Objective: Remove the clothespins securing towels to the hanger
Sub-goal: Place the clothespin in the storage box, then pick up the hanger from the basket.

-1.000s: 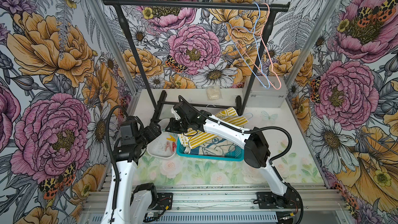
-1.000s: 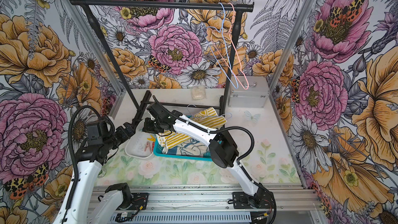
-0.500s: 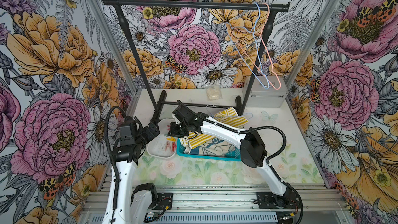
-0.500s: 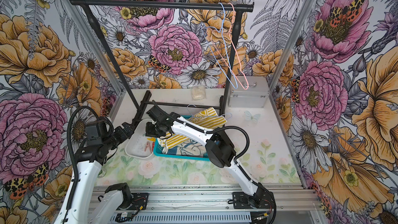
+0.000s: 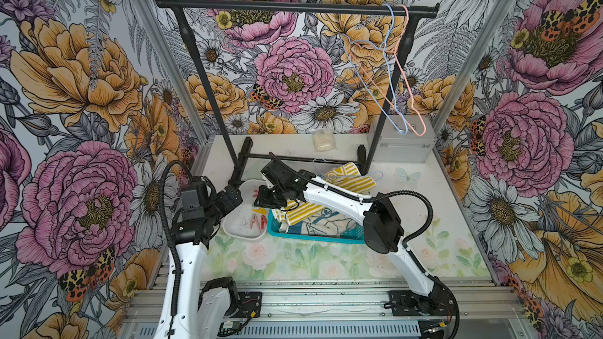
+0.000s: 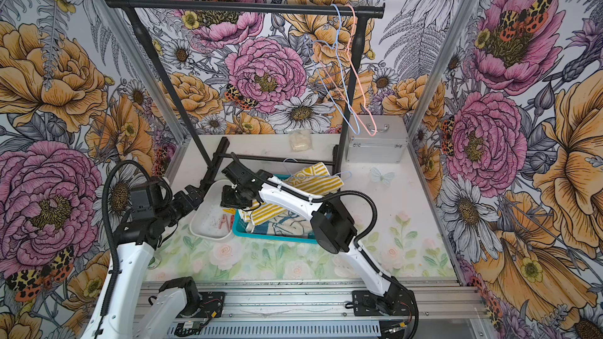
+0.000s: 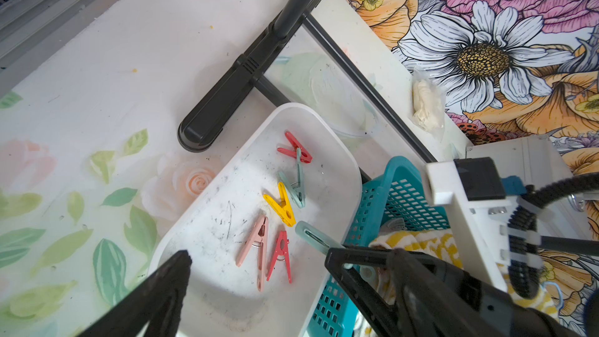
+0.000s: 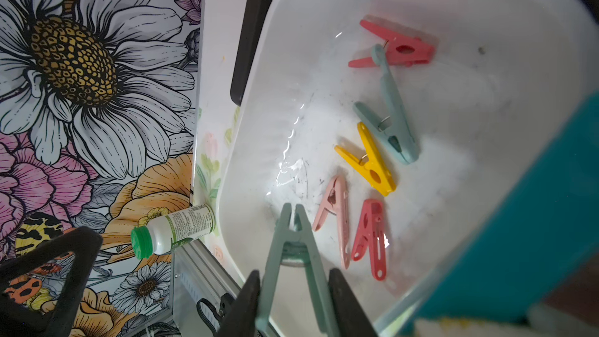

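Observation:
Several clothespins lie in the white tray (image 7: pixel 201 231): red (image 7: pixel 296 150), mint (image 7: pixel 296 186), yellow (image 7: pixel 282 205), pink (image 7: pixel 256 248) and another red (image 7: pixel 280 254). My right gripper (image 8: pixel 293 273) hangs over the tray's basket side (image 5: pixel 264 202). A mint green clothespin (image 8: pixel 293 254) stands between its fingers, touching one, with a thin gap at the other. My left gripper (image 7: pixel 256 254) is open and empty over the tray's near end (image 5: pixel 233 195). The striped towel (image 5: pixel 350 180) and the blue-drawing towel (image 5: pixel 326 223) lie in the teal basket (image 5: pixel 313 239), with a blue hanger (image 5: pixel 375 174) on them.
Two bare hangers (image 5: pixel 391 76) hang on the black rail (image 5: pixel 293 6). The rack's foot (image 7: pixel 223 105) lies just behind the tray. A silver case (image 5: pixel 401 141) stands at the back right, and a small bottle (image 8: pixel 175 228) lies by the tray at the left wall.
My right gripper has come down a little over the tray with the mint clothespin, and its jaws have widened. The left arm has stayed put.

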Controlling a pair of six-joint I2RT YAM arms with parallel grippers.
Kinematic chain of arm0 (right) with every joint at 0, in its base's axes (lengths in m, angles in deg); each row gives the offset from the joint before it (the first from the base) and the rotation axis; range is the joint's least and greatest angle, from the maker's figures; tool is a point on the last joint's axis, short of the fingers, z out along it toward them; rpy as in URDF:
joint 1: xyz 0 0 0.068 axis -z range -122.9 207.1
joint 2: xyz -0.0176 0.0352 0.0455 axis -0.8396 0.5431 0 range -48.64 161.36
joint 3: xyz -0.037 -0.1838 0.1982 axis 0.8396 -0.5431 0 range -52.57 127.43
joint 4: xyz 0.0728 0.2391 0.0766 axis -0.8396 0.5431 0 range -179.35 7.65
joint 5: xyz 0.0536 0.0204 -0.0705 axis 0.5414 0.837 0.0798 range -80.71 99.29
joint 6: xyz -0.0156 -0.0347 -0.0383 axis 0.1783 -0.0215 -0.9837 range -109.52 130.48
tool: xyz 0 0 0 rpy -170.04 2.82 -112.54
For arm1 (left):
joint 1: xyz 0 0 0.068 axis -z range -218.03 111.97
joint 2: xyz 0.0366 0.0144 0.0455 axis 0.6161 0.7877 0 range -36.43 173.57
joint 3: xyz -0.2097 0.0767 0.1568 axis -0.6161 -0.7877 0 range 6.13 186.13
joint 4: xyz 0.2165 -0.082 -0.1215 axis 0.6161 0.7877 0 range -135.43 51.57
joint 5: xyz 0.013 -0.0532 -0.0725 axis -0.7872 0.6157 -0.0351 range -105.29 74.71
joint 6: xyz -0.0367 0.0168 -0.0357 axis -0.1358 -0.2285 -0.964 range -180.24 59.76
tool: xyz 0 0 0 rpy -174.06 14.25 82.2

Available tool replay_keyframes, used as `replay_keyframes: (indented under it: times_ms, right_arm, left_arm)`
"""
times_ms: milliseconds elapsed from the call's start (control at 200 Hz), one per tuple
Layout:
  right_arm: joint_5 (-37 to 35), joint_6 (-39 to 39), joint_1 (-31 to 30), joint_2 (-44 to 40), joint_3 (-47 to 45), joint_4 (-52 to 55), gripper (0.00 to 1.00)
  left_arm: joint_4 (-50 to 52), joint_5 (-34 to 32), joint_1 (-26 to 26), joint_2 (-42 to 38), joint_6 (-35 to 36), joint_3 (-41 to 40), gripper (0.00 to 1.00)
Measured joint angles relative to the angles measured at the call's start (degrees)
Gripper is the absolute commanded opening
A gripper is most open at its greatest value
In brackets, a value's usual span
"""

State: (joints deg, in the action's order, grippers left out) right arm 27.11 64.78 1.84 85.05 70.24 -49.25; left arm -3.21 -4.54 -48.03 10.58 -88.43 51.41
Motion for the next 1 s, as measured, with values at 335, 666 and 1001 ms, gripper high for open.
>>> replay_keyframes:
  times_ms: [335, 666, 1001]
  right_arm:
    - [-1.55, -1.51, 0.76, -2.71, 0.15, 0.59, 0.54]
    - [-6.51, -1.66, 8.79, -22.91, -9.6, -0.15, 0.5]
    - [-12.7, -1.66, 15.72, -43.21, -35.93, 0.22, 0.45]
  left_arm:
    - [0.42, 0.68, -0.04, 4.04, 2.21, 6.82, 0.97]
    - [-0.11, 3.34, 7.56, 10.14, 5.29, 14.32, 0.96]
    - [-4.63, 7.63, 26.36, 23.61, 8.7, 19.8, 0.95]
